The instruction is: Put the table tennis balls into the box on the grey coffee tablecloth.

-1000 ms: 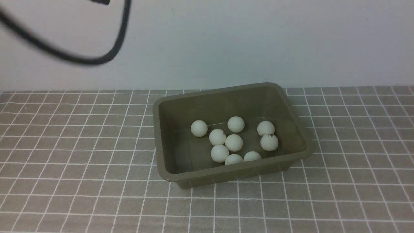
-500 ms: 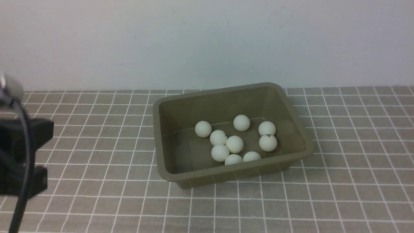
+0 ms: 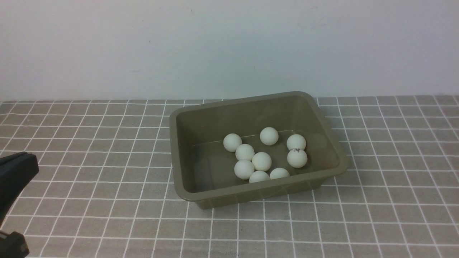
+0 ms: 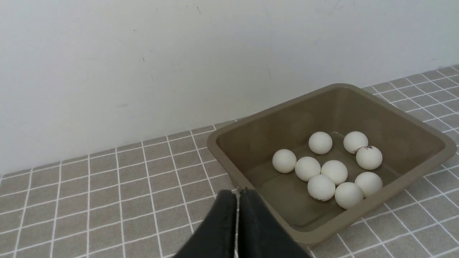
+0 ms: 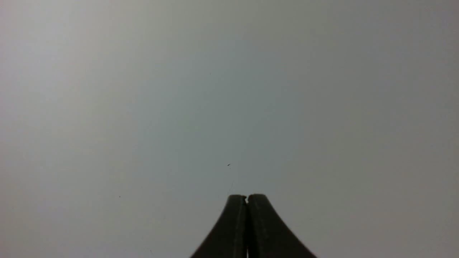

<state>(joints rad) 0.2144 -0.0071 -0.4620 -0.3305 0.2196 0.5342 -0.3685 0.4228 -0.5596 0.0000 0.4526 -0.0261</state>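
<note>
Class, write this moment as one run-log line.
balls: nine, all in box | left gripper: shut, empty | right gripper: shut, empty

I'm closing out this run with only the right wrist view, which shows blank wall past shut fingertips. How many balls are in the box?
Observer: Nine table tennis balls lie inside the box.
Operator: Any left outside?
Observer: None shows on the grey coffee tablecloth.
Operator: And the left gripper?
Observer: The left gripper is shut and empty, outside the box.
</note>
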